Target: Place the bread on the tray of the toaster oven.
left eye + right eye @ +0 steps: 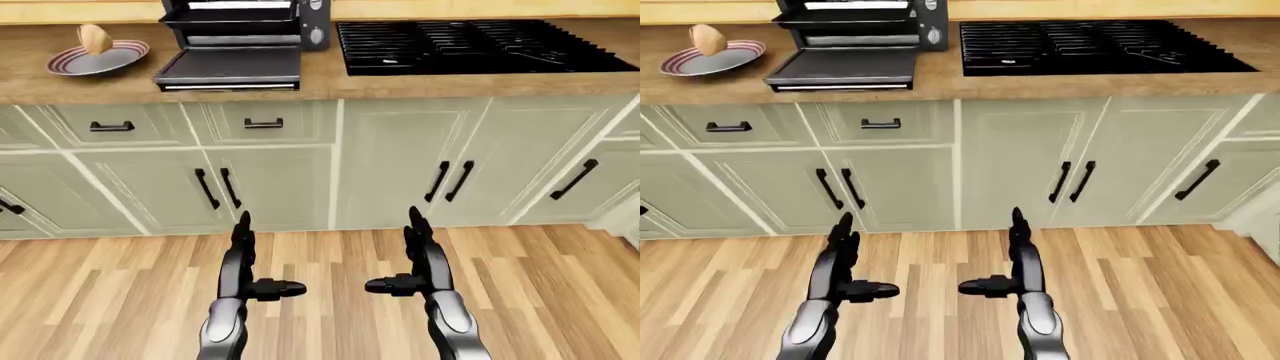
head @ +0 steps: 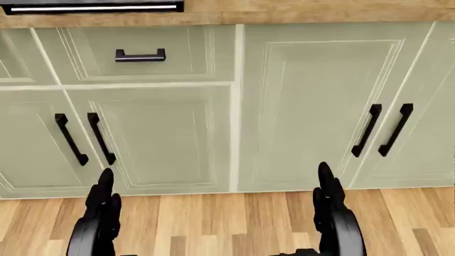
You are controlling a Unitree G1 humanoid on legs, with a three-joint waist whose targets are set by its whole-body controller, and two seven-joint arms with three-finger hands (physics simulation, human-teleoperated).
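Bread (image 1: 95,38) sits at the top left of my left-eye view: one pale tan, rounded piece standing on end on one plate (image 1: 112,60), a grey dish with a red-striped rim. The plate rests on the wooden worktop (image 1: 320,79), well apart from both of my hands.

Just right of the plate I see one toaster oven (image 1: 240,30), dark grey, its door (image 1: 230,69) folded down flat onto the worktop and its tray (image 1: 240,39) showing inside the open mouth. Two round knobs show on its right side. Right of the oven lies one black stove (image 1: 470,45) with ridged grates, set into the worktop.

Below the worktop run pale green cabinets (image 1: 400,165). I count two drawers with black bar handles under the plate and oven, and paired door handles lower down: one pair under the oven, one pair under the stove, plus a single slanted handle further right and part of another at the far left edge.

My left robot hand (image 1: 262,266) and right robot hand (image 1: 410,262) hang low over the wood plank floor (image 1: 540,285), near each other but not touching. Each has its fingers stretched straight up toward the cabinets and its thumb pointing inward at the other hand; both are spread wide and hold nothing. The head view shows the cabinet doors, a drawer, the worktop edge with the bottom of the oven, the wood floor and the fingers of both hands.
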